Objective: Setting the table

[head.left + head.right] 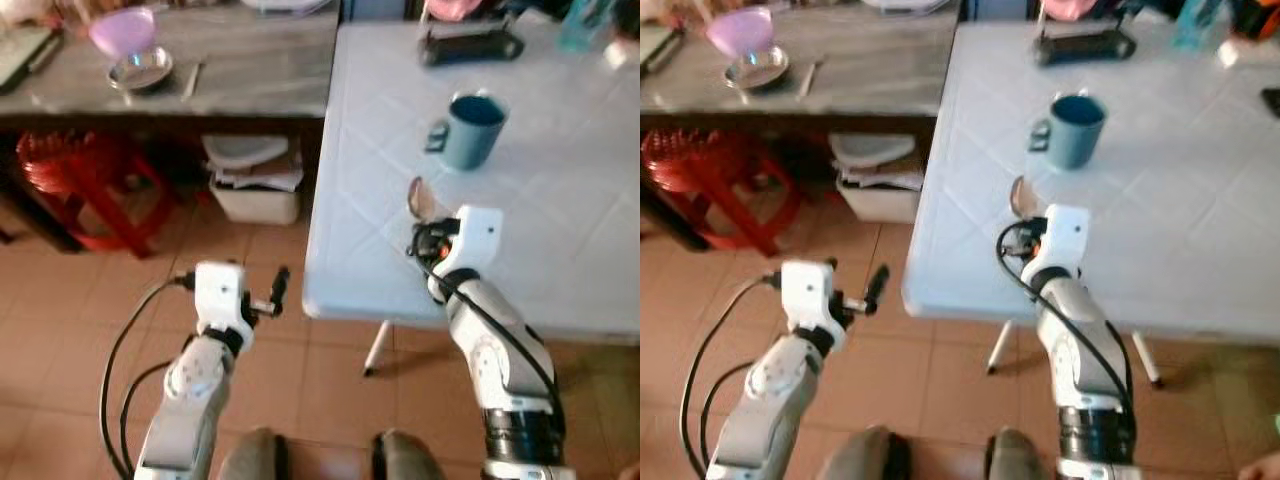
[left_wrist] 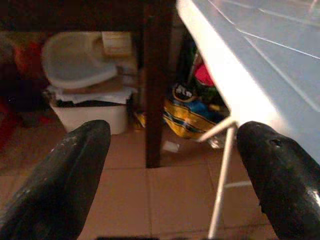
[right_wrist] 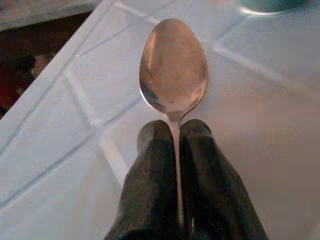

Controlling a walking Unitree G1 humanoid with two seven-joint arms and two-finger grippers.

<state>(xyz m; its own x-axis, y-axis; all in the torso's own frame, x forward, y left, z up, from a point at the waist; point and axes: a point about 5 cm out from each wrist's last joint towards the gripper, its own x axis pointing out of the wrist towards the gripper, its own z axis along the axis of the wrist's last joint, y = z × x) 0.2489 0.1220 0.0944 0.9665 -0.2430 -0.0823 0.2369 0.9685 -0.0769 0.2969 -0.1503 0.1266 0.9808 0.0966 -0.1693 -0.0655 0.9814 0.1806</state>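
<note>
Your right gripper (image 3: 175, 150) is pinching a spoon (image 3: 173, 70) by its thin handle, bowl forward, hovering over the table (image 1: 560, 230) near its front left corner. The handle is sitting in a narrow seam between the fingers, so I judge it could twist or slip if you are lowering fast. The mug (image 1: 472, 130) is standing farther in, toward the table's middle; sweeping forward could knock it. Your left gripper (image 1: 272, 292) is hanging spread and empty above the floor, off the table's left edge.
</note>
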